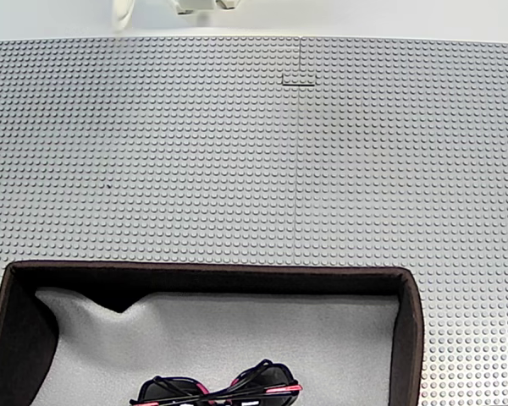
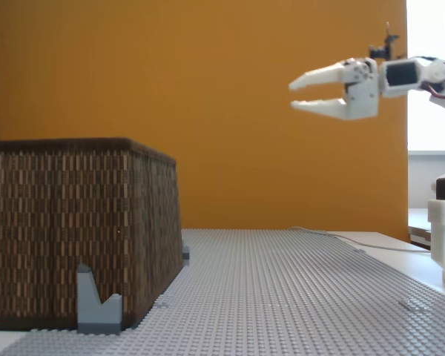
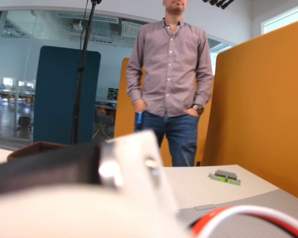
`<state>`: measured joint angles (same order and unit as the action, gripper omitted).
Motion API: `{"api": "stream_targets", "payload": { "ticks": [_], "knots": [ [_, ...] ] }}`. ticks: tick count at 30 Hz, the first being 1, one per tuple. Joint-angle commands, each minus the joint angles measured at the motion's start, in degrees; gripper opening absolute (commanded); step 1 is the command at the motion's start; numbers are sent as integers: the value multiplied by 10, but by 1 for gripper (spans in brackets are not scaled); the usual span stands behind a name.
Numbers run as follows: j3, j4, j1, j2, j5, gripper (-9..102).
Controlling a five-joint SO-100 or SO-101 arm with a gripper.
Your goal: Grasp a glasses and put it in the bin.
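The black-framed sunglasses with pink-red arms [image 1: 216, 389] lie inside the brown woven fabric bin [image 1: 207, 272] at lower frame, long axis left-right, while the white claw [image 2: 302, 95], jaws parted and empty, hangs upper right, well apart.

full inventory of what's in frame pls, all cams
Sunglasses with thin black frame, dark lenses, pink-red arms: 1, inside the bin on its lining, at the bottom edge of a fixed view.
Rectangular bin, dark brown woven walls, light grey lining: 1, on the baseplate.
Grey studded baseplate: covers the table.
Small grey brackets: 2, against the bin's near and far corners.
Orange partition: behind the table.
Small grey and green brick piece: 1, on the white table.
Person in grey shirt and jeans: 1, standing, hands in pockets.
White gripper: 1, raised, away from the bin, jaws open, empty.
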<state>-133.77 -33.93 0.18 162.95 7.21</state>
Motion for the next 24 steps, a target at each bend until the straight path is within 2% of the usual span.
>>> {"api": "stream_targets", "payload": {
  "ticks": [1,8,24],
  "knots": [
    [-37,-43,-6,95,29,5],
    [-53,-115,-25,185,27,5],
    [-65,-132,-37,226,49,0]
  ]
}}
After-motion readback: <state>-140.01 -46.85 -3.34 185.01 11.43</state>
